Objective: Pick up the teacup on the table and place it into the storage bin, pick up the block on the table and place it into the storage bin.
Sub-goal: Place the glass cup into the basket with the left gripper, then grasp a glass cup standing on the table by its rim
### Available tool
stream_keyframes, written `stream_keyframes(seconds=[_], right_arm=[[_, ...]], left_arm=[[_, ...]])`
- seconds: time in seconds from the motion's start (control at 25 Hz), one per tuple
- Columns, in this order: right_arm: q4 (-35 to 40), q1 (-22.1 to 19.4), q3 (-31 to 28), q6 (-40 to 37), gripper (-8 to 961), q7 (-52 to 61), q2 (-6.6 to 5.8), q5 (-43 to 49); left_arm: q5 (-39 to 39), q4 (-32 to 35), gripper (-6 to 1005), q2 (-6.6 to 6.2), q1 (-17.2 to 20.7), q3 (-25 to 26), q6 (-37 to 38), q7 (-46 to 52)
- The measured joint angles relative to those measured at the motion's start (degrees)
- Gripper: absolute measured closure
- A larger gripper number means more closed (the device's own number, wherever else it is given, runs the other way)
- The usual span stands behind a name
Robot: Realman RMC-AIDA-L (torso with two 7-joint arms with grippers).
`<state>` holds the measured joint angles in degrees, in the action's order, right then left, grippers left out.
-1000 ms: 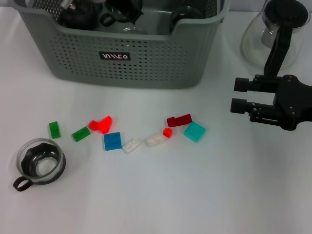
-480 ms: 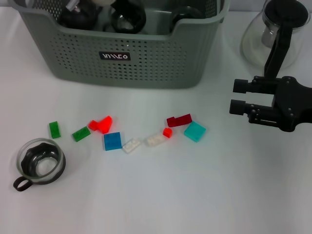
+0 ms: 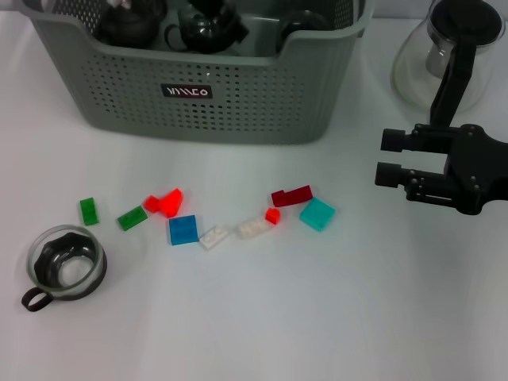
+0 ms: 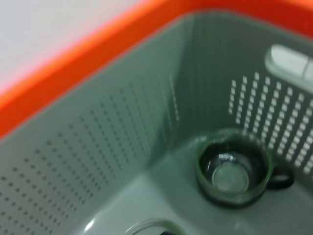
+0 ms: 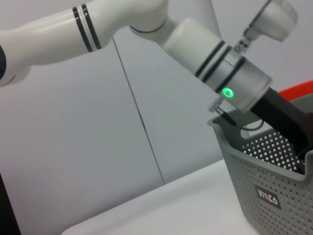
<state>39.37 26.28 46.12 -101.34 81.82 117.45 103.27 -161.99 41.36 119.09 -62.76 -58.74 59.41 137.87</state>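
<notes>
Teacup in bin: a glass teacup (image 4: 234, 167) sits upright on the floor of the storage bin (image 3: 238, 95), mouth up, its dark handle pointing toward the perforated wall near a cut-out handle.
Teacup on desk: a second glass teacup (image 3: 65, 264) stands upright near the front left of the desk (image 3: 262, 317), mouth up, its handle loop pointing toward the robot and its left.
Blocks: a loose row lies in front of the bin, from a green block (image 3: 89, 210) on the left to a teal block (image 3: 317, 214) on the right, with a blue block (image 3: 183, 229) and a dark red block (image 3: 291, 195) between; the dark red one's long axis runs roughly across the desk.
Left gripper: inside the bin near its middle, seen only as dark shapes (image 3: 131, 20); whether its fingers are spread or closed cannot be told.
Right gripper: it hovers (image 3: 387, 155) above the desk right of the blocks, fingers pointing left and set narrowly apart, holding nothing.
Step in hand: judged to be the left arm's clearing of the bin; lifting straight up would avoid the wall and the cup below.
Background: a glass teapot (image 3: 444, 55) stands at the far right.
</notes>
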Motion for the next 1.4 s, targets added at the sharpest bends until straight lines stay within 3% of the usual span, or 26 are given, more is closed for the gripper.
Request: stream_keyframes(seconds=[0.12,0.32,0.48,0.64,0.72,0.8,0.92,1.0,1.08,1.28,1.4], right_arm=[[0.0,-0.1,0.0,-0.1,340,0.0,-0.04,0.0],[0.0,-0.1,0.0,-0.1,339,0.0,-0.13,0.0],[-0.1,0.0,0.0,-0.2,339,0.0,-0.09,0.0],[-0.1,0.1,0.0,-0.4,339,0.0,-0.02,0.0],[-0.1,0.1,0.0,-0.4,339,0.0,0.08,0.0],[-0.1,0.1,0.0,-0.4,339,0.0,0.13,0.0],[-0.1,0.2,0.1,-0.4,339,0.0,0.16,0.0],[-0.1,0.2,0.1,-0.4,340,0.0,0.16,0.0],[-0.1,0.3,0.0,-0.4,340,0.0,0.15,0.0],[-0.1,0.2,0.0,-0.4,340,0.0,0.12,0.0],[-0.1,0.2,0.1,-0.4,339,0.0,0.07,0.0]], left_arm=[[2.9,9.7,421,0.59,3.7,0.1,4.5,-0.1],[13.7,20.3,399,0.12,9.6,1.7,9.9,-2.7],[28.0,24.0,386,-0.16,14.5,8.3,14.0,-10.4],[46.3,20.7,387,-0.70,19.9,19.3,23.8,-22.2],[51.6,17.7,389,-1.36,21.6,22.8,27.8,-25.9],[59.5,12.2,390,-2.86,23.8,27.3,34.4,-31.2],[68.6,1.6,393,-6.93,27.1,32.0,44.4,-37.9],[69.5,-2.2,394,-9.11,28.7,32.7,47.3,-39.2],[68.1,-2.1,396,-10.08,30.5,32.5,49.0,-39.4],[57.7,7.5,397,-10.02,33.5,31.7,56.2,-39.3],[48.7,14.1,397,-9.90,33.8,27.8,57.9,-37.0]])
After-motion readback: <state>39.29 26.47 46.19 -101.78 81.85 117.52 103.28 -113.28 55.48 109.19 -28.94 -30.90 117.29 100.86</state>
